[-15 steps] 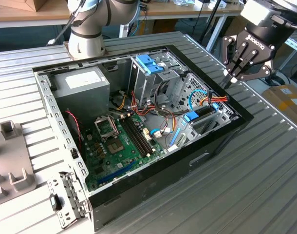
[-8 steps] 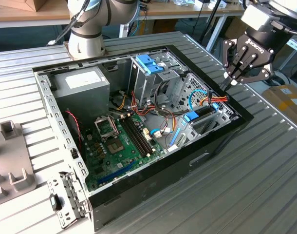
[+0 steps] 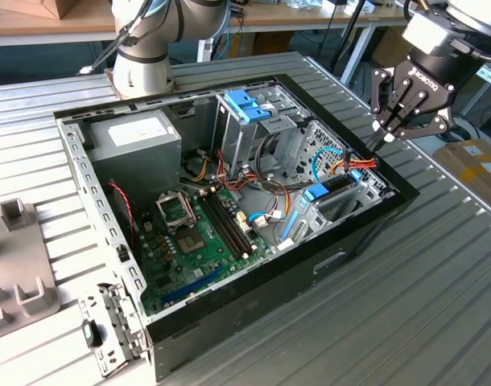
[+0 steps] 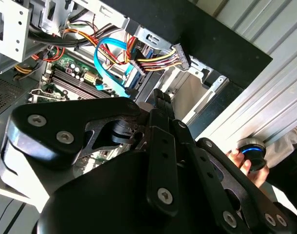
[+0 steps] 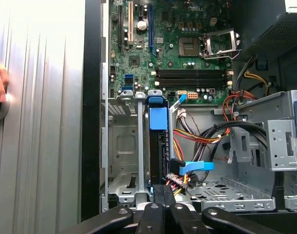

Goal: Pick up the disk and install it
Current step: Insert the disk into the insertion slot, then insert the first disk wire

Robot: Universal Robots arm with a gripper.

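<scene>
The open computer case is lying on its side on the ribbed metal bench, with the green motherboard facing up. The pincer is hanging above the case's edge at the exterior view's right, over the corner where the drive bays sit. Its fingers are pressed together with nothing between them, as both wrist views show.

The disk is already standing on edge in a slot of the metal drive cage, inside the case near that same corner. In the first wrist view its blue frame is showing along the upper edge, and a bundle of coloured power wires is running to a plug near its end, just beside the fingertips. In the exterior view the disk is appearing as a dark slab with a blue tab, directly beneath the pincer but not touching it.

A blue data cable is looping through the case beside the wire bundle. The grey power supply is sitting at the far corner of the case, well apart from the pincer, and a blue handle is topping the tall cage in the middle.

A person's hand is resting on a small round device on the bench beside the case.
</scene>
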